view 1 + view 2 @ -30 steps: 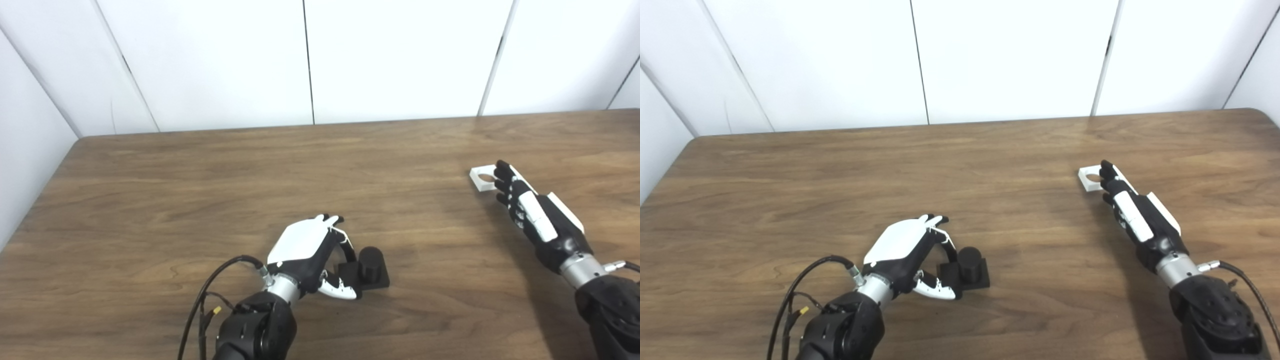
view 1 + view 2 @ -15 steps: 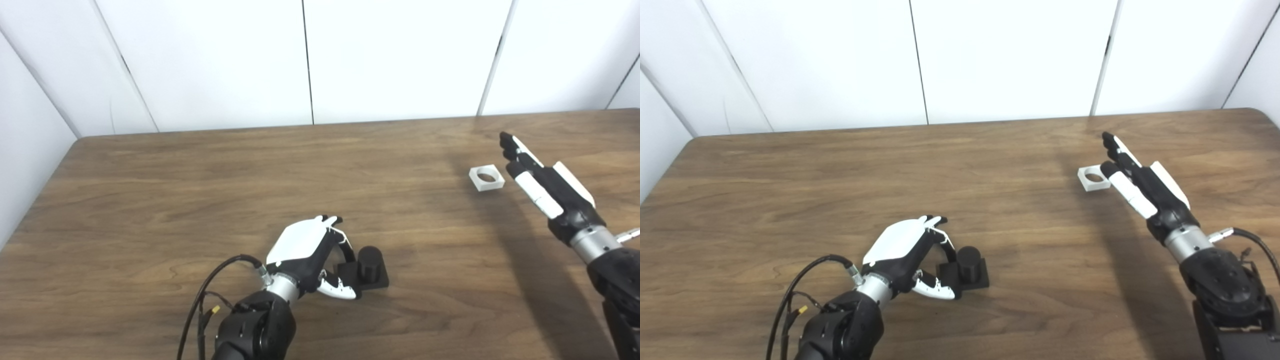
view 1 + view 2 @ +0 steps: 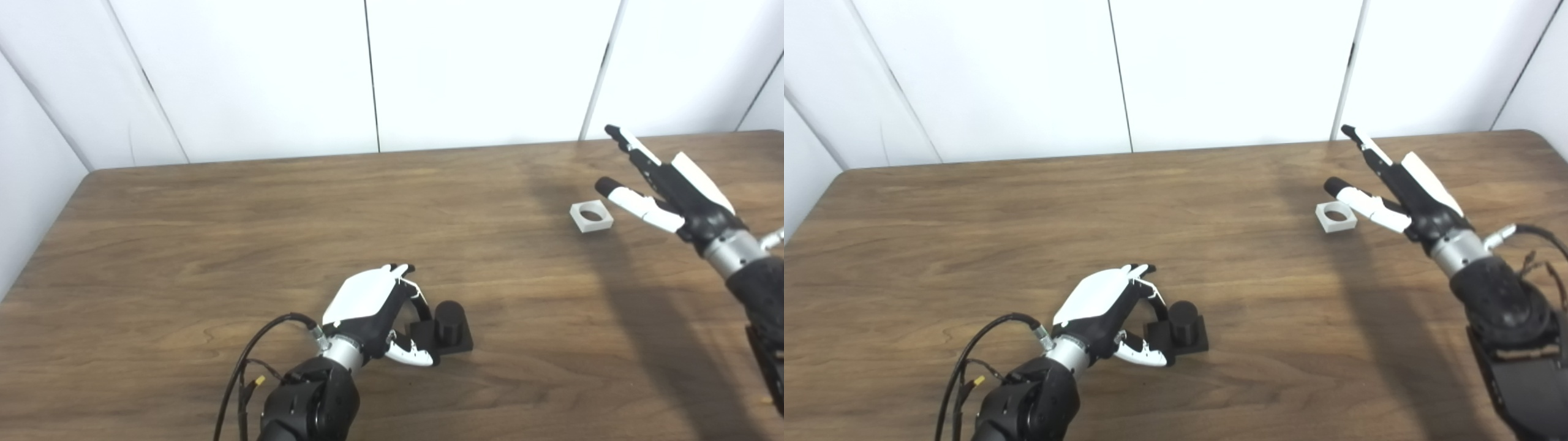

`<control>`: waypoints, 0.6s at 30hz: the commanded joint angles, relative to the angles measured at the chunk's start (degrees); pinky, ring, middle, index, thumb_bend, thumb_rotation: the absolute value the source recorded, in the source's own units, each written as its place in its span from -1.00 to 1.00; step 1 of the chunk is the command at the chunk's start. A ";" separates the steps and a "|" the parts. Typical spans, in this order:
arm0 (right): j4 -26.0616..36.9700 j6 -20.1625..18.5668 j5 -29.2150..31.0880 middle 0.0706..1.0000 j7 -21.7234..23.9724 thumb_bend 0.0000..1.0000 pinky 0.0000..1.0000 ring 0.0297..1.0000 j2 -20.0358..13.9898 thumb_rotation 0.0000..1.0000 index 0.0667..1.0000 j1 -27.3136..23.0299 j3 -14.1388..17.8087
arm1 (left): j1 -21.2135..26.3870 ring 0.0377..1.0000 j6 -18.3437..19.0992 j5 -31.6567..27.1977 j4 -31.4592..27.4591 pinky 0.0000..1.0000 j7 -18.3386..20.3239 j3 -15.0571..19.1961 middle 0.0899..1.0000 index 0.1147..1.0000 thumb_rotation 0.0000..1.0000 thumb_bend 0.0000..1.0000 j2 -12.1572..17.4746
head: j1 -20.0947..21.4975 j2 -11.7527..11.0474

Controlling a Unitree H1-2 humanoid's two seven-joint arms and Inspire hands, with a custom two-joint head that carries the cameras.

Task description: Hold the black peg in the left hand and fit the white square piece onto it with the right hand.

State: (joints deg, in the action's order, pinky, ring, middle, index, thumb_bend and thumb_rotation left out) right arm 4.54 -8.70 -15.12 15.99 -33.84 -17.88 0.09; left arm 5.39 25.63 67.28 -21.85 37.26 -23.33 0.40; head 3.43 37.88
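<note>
Left hand [image 3: 373, 309] low on the tabletop [image 3: 245, 220], near the front edge. Fingers curled around the square base of the black peg [image 3: 447, 334], thumb against the near side of the base; the peg stands upright on the wood.

Right hand [image 3: 670, 190] raised above the far right of the tabletop, fingers spread apart and stretched forward, holding nothing. Thumb points toward the white square piece [image 3: 591, 217], which lies flat on the wood just left of the hand, round hole facing up, not touched. Peg and piece well apart.
</note>
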 commanded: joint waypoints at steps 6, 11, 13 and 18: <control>-5.57 1.10 -6.84 0.95 2.08 0.45 0.90 1.00 -4.77 0.04 0.77 -8.02 -4.46 | -0.78 1.00 0.52 1.71 3.39 1.00 1.81 -0.82 0.96 -0.15 -0.87 0.05 1.57 | 0.32 0.18; -9.14 1.66 -9.57 0.95 2.84 0.49 0.94 1.00 -5.90 -0.06 0.74 -10.50 -6.75 | -0.69 1.00 0.93 2.40 3.57 1.00 2.97 -0.82 0.96 -0.15 -0.86 0.05 1.69 | 0.38 0.19; -10.61 1.87 -10.92 0.94 3.09 0.50 0.99 1.00 -6.19 -0.12 0.71 -11.54 -7.63 | -0.66 1.00 0.90 2.25 3.57 1.00 3.15 -0.75 0.96 -0.15 -0.86 0.05 1.91 | 0.48 0.21; -14.61 4.32 -13.76 0.95 3.03 0.52 1.00 1.00 -6.84 -0.25 0.66 -13.64 -9.82 | -0.60 1.00 0.65 2.01 3.47 1.00 3.10 -0.79 0.94 -0.15 -0.86 0.05 2.53 | 0.89 0.19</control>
State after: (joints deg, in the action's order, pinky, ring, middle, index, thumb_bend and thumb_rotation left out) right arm -10.61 -6.74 -27.98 19.69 -38.55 -27.81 -10.03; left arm 6.04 25.83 67.43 -21.82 38.36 -23.67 0.92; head 4.31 38.06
